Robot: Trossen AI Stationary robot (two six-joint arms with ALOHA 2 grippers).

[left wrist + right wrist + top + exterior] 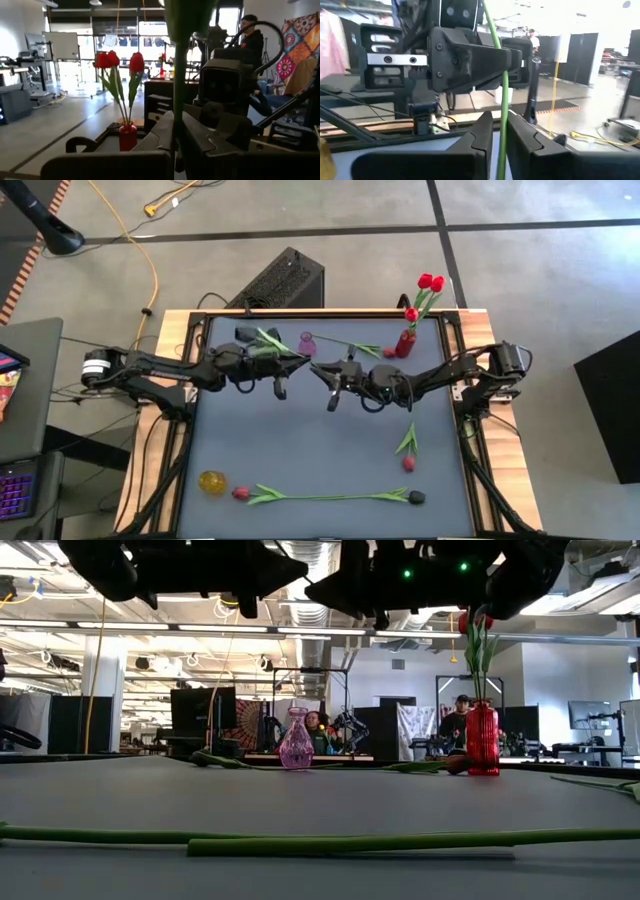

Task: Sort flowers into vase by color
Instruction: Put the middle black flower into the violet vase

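Beside red vase (405, 342), pink vase (307, 343), yellow vase (212, 481)

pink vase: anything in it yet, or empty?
Empty. The pink vase stands upright with no stem rising from its neck; the red vase already holds red tulips.

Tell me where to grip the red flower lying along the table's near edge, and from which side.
Grip the flower near its head, coming straight down from above. It lies flat on the table, its thin stem overlapping the dark flower's in the middle, so fingers closing across the stem should meet only stem. This is a judgement.
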